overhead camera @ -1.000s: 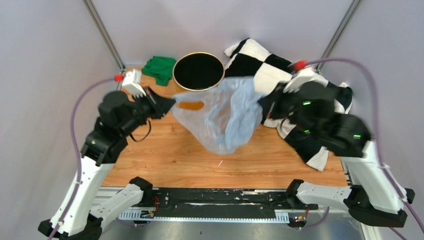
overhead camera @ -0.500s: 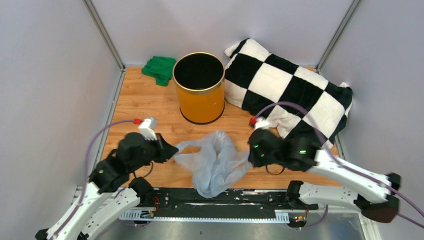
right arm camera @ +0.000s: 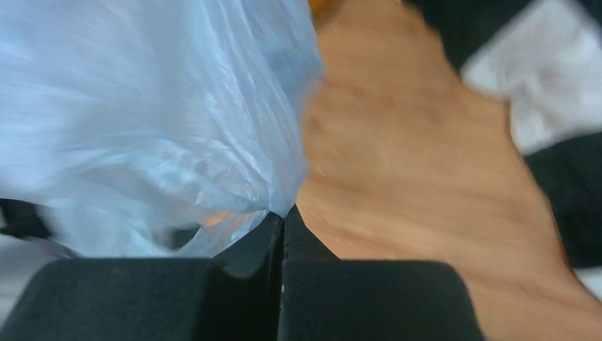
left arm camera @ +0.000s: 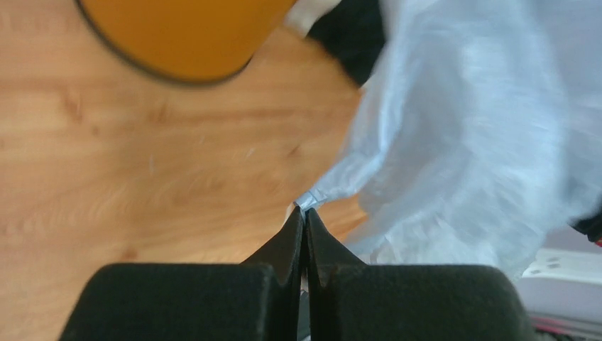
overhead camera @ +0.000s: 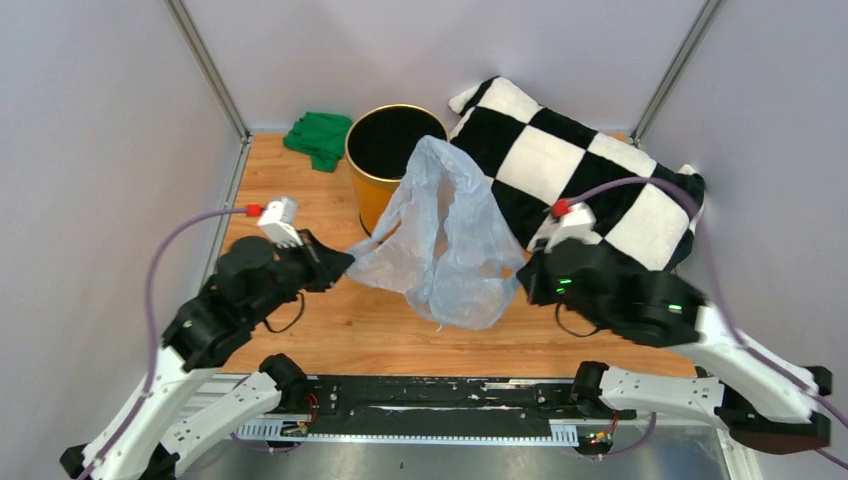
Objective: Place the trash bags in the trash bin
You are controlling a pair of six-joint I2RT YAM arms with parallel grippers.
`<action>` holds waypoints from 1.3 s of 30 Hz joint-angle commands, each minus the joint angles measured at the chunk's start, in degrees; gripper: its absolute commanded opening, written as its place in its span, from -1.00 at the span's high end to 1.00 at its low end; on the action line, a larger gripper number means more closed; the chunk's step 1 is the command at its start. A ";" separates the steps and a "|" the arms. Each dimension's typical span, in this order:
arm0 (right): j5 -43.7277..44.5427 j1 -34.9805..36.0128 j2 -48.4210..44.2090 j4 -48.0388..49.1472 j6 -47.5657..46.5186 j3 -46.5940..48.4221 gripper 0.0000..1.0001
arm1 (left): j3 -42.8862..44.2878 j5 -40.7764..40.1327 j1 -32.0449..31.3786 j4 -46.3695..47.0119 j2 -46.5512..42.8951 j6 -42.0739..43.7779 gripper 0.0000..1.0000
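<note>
Grips opposite edges of the trash bag (overhead camera: 450,240) in both clamped jaws, holding it spread mid-frame, seemingly to open it for the trash bin (overhead camera: 368,200) behind.

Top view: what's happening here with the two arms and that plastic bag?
Both arms hold the trash bag between them above the table: the left gripper is shut on one edge, the right gripper on the other. The bag billows up in front of the trash bin, hiding part of its rim, and is not inside yet. The green cloth and checkered blanket lie at the back.
</note>
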 commanded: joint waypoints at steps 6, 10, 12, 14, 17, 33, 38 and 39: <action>8.90 -2.96 3.67 -5.41 -13.26 24.51 1.00 | 18.32 1.32 -0.35 0.08 4.49 4.58 1.00; 6.18 -2.99 8.69 5.28 -27.51 51.69 1.00 | 40.71 6.42 -0.35 9.18 17.43 6.17 1.00; 2.15 -2.99 6.69 12.42 -29.62 51.88 1.00 | 44.76 6.95 -0.35 13.09 19.07 5.97 1.00; 1.53 -2.99 3.00 15.93 -28.54 45.35 1.00 | 43.35 8.41 -0.35 13.87 19.14 5.73 1.00; -0.30 -2.99 -0.92 14.40 -20.31 21.74 1.00 | 23.26 11.47 -0.73 14.17 15.79 5.24 1.00; 8.32 9.36 -6.95 -5.89 -6.90 19.95 1.00 | 9.57 5.27 -9.93 -1.42 -7.42 2.62 1.00; 10.64 9.38 -5.69 -6.29 -8.95 20.14 1.00 | 16.37 2.96 -9.93 -0.90 -0.69 5.10 1.00; 10.11 9.38 -6.77 -6.27 -8.26 18.44 1.00 | 16.71 3.53 -9.93 -0.45 0.04 5.12 1.00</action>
